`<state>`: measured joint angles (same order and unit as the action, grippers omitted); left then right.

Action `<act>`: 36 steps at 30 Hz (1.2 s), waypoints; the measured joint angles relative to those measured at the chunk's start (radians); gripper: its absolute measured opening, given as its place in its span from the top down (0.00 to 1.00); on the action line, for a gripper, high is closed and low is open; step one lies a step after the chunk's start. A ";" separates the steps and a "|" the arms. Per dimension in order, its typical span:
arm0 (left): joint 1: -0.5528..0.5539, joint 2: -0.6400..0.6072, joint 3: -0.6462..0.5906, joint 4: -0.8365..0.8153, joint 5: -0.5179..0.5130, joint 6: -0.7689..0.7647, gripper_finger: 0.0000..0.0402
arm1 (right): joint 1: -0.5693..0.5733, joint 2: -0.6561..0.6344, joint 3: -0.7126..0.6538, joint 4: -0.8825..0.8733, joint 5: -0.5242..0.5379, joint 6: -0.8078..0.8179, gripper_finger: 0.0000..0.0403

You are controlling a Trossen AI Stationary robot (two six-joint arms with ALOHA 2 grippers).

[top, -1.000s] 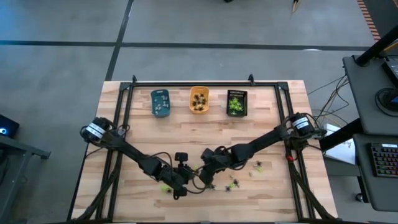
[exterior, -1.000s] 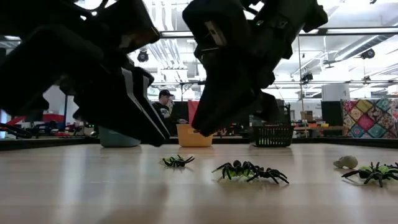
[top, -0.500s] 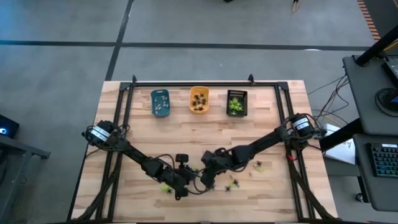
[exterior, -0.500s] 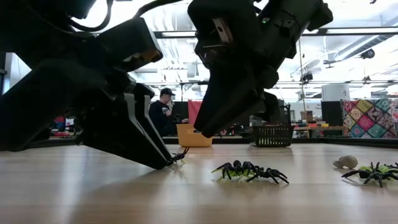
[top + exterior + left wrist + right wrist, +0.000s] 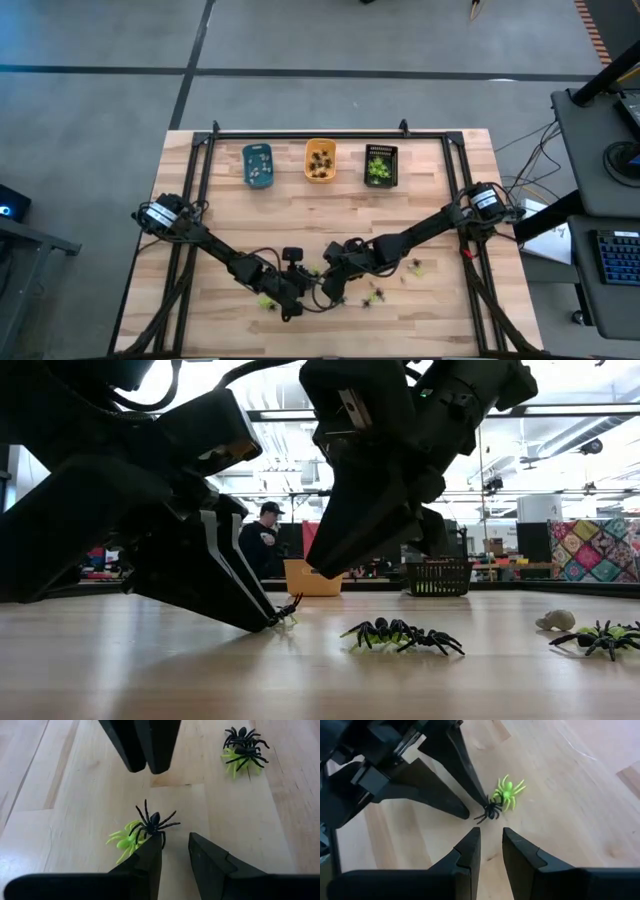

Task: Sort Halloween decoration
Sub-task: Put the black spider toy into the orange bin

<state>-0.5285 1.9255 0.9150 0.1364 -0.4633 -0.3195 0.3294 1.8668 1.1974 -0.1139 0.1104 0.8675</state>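
A black spider figure (image 5: pixel 152 822) lies on the wood, partly over a yellow-green one (image 5: pixel 125 840). My left gripper (image 5: pixel 175 840) is open with a narrow gap. It is down at the table, and the black spider sits just ahead of one fingertip. My right gripper (image 5: pixel 491 834) is open with a small gap and hovers above the table, pointing down at the same pair (image 5: pixel 492 810). In the low view its tip (image 5: pixel 315 568) hangs clear of the wood. Two more black-on-green pairs (image 5: pixel 400 635), (image 5: pixel 600 638) and a pale figure (image 5: pixel 556 621) rest on the table. My left gripper touches the black spider's rear legs (image 5: pixel 159 836) with the tip of one finger (image 5: pixel 481 795). The other finger stands beside it, so nothing is pinched. The fingers slant down from the table's left, with the tip on the wood (image 5: pixel 272 622). The spider is tipped up against the fingertip.
Blue (image 5: pixel 257 165), orange (image 5: pixel 320 160) and black (image 5: pixel 380 165) trays stand in a row near the far edge, each holding small figures. Loose figures (image 5: pixel 375 295) (image 5: pixel 415 265) lie right of the grippers,. A person shows in the room beyond the table (image 5: pixel 262 540).
My left gripper has come down to the table, and its fingertip has reached the black and yellow-green spider pair, which stayed in place. My right gripper has stayed above the table and hardly moved.
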 joint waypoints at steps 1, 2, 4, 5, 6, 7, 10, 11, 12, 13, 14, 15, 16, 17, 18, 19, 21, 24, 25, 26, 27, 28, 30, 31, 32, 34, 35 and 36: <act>0.000 0.000 0.000 0.000 0.000 0.000 0.79 | 0.000 0.000 -0.001 0.000 0.006 -0.002 0.83; 0.000 0.000 0.000 0.000 0.000 0.000 0.79 | 0.000 0.000 -0.005 0.000 0.012 -0.002 0.83; 0.000 0.000 0.000 0.000 0.000 0.000 0.79 | 0.000 0.000 -0.009 -0.002 0.018 -0.004 0.84; 0.000 0.000 0.000 0.000 0.000 -0.001 0.79 | 0.000 0.001 -0.010 -0.001 0.034 -0.004 0.85; 0.000 0.000 0.000 0.000 0.000 -0.004 0.79 | 0.000 0.001 -0.011 -0.001 0.054 0.001 0.86; 0.000 0.000 0.000 0.000 0.000 -0.004 0.79 | 0.000 0.001 -0.011 0.000 0.067 0.011 0.87; 0.000 0.000 0.000 0.000 0.001 -0.004 0.79 | -0.001 0.001 -0.011 0.000 0.064 0.023 0.84; 0.000 0.000 0.000 0.000 0.001 -0.004 0.79 | 0.000 0.001 -0.011 0.000 0.056 0.029 0.83; 0.000 0.000 0.000 0.000 0.001 -0.004 0.79 | 0.000 0.001 -0.011 0.000 0.048 0.037 0.81; 0.000 0.000 0.000 0.000 0.001 -0.004 0.79 | 0.000 0.001 -0.011 0.000 0.047 0.051 0.78; 0.000 0.000 0.000 0.000 0.001 -0.004 0.79 | 0.000 0.001 -0.011 0.000 0.047 0.058 0.76; 0.000 0.000 0.000 0.000 0.001 -0.005 0.79 | 0.000 0.001 -0.012 0.000 0.048 0.062 0.74; 0.000 0.000 0.000 0.000 0.001 -0.004 0.79 | 0.000 0.001 -0.014 0.001 0.048 0.064 0.72; 0.000 0.000 0.000 0.001 0.001 -0.005 0.79 | 0.000 0.001 -0.016 0.006 0.048 0.065 0.70; 0.000 0.000 0.000 0.001 0.001 -0.004 0.79 | 0.000 0.001 -0.020 0.023 0.048 0.065 0.68; 0.000 0.000 -0.001 0.001 0.001 -0.004 0.79 | 0.000 0.001 -0.023 0.041 0.048 0.065 0.67; 0.000 0.000 -0.001 0.002 0.001 -0.004 0.79 | 0.000 0.001 -0.029 0.075 0.048 0.065 0.66; 0.000 0.001 -0.001 0.003 0.001 -0.004 0.79 | 0.000 0.001 -0.035 0.099 0.051 0.065 0.65; 0.000 0.001 -0.001 0.003 0.001 -0.004 0.79 | 0.000 0.001 -0.036 0.099 0.055 0.065 0.65; 0.000 0.001 -0.001 0.003 0.001 -0.004 0.79 | 0.000 0.001 -0.037 0.101 0.064 0.066 0.66; 0.000 0.001 -0.001 0.003 0.001 -0.004 0.79 | 0.000 0.001 -0.038 0.101 0.074 0.067 0.66; 0.000 0.001 -0.001 0.004 0.001 -0.004 0.79 | 0.000 0.001 -0.039 0.102 0.076 0.068 0.66; 0.000 0.001 -0.001 0.004 0.001 -0.004 0.79 | 0.000 0.001 -0.040 0.102 0.081 0.077 0.66; 0.000 0.001 -0.001 0.004 0.001 -0.004 0.79 | 0.000 0.001 -0.040 0.102 0.092 0.082 0.66; 0.000 0.001 -0.001 0.004 0.001 -0.004 0.79 | 0.000 0.001 -0.040 0.102 0.101 0.083 0.66; 0.000 0.001 -0.001 0.005 0.001 -0.004 0.79 | 0.000 0.001 -0.040 0.104 0.104 0.084 0.66; 0.000 0.001 -0.001 0.005 0.001 -0.004 0.79 | 0.000 0.001 -0.040 0.104 0.104 0.084 0.66; 0.000 0.001 -0.001 0.005 0.001 -0.004 0.79 | 0.000 0.001 -0.041 0.104 0.104 0.084 0.66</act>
<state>-0.5282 1.9266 0.9138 0.1413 -0.4625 -0.3237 0.3291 1.8675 1.1568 -0.0101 0.2146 0.9515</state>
